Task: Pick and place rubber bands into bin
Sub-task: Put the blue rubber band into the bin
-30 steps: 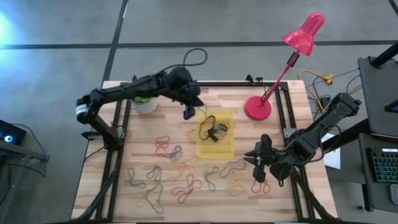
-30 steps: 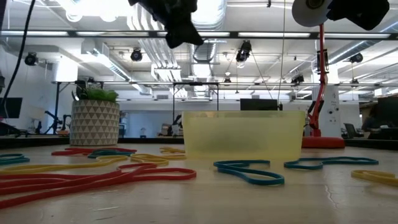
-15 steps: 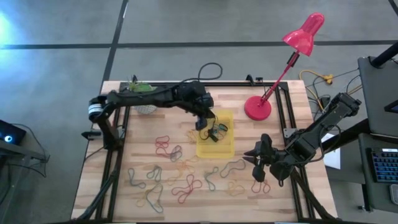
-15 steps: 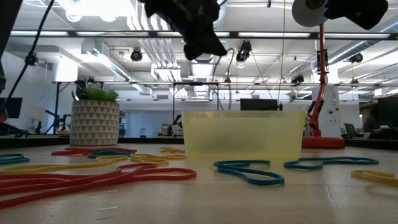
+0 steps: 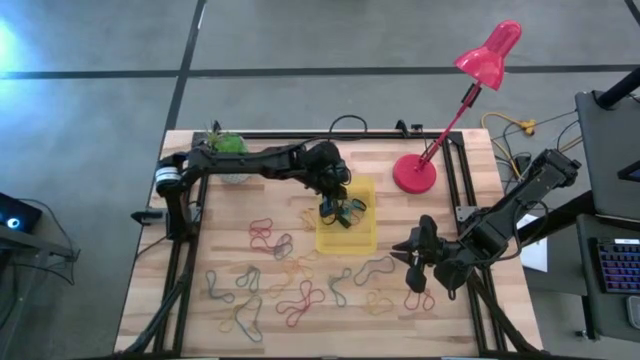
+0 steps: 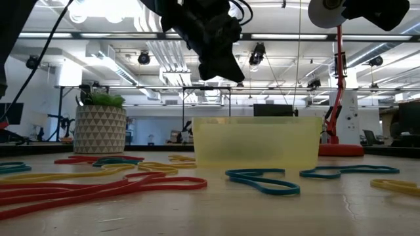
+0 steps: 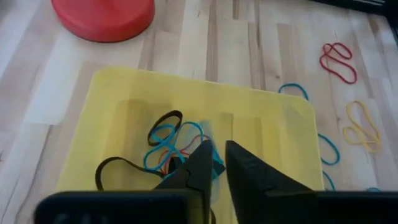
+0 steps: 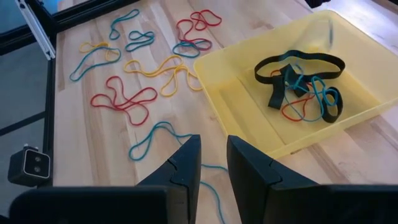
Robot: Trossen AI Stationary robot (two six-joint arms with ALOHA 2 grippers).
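Note:
The yellow bin (image 5: 362,238) stands mid-table and holds black, blue and red rubber bands (image 8: 298,87). My left gripper (image 7: 219,155) hangs over the bin's far left part (image 5: 330,205), its fingers a narrow gap apart with nothing between them. My right gripper (image 8: 213,149) (image 5: 408,265) waits open above the table right of the bin, with nothing between its fingers. Many loose rubber bands (image 5: 290,290) lie flat on the wood near the front edge. My left gripper has nothing between its two fingers. The fingers slant down from the table's far left side. The blue band lies in the bin below the fingertips; how much of it touches the other bands cannot be told.
A red desk lamp (image 5: 415,172) stands at the far right of the bin. A white pot with a green plant (image 5: 232,160) sits at the far left. Red, yellow and blue bands (image 6: 98,180) lie in front of the bin (image 6: 256,141).
My left gripper has moved toward the table's right and near edges and down, from beside the bin's far left corner to above the bin's inside. My right arm has kept still.

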